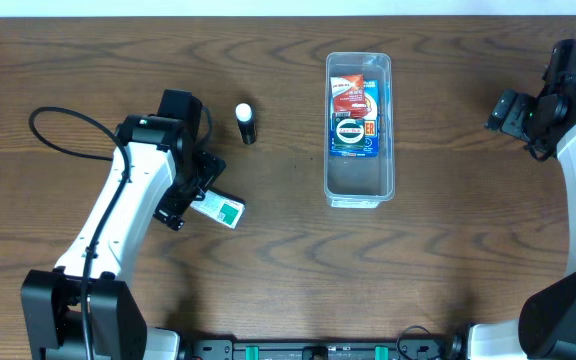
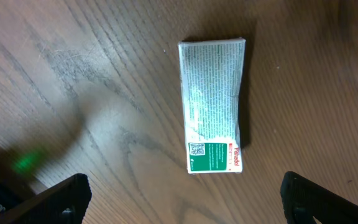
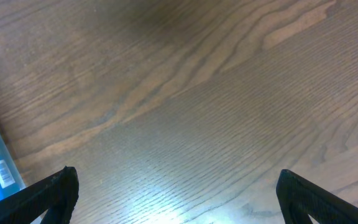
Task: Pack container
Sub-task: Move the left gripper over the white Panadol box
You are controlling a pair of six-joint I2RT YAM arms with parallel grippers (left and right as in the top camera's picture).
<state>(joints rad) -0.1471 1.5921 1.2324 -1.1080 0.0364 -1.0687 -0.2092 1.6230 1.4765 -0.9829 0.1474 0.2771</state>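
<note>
Left gripper [image 2: 185, 200] spread over the medicine box [image 2: 213, 106], nothing held; next: lower, pinch, carry to container [image 1: 358, 178]; right gripper [image 3: 179, 199] spread, idle.

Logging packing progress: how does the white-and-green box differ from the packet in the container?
The Panadol box is white and green; the packet is red and blue. The box lies on the table by the left gripper; the packet lies inside the clear container. Both lie flat.
</note>
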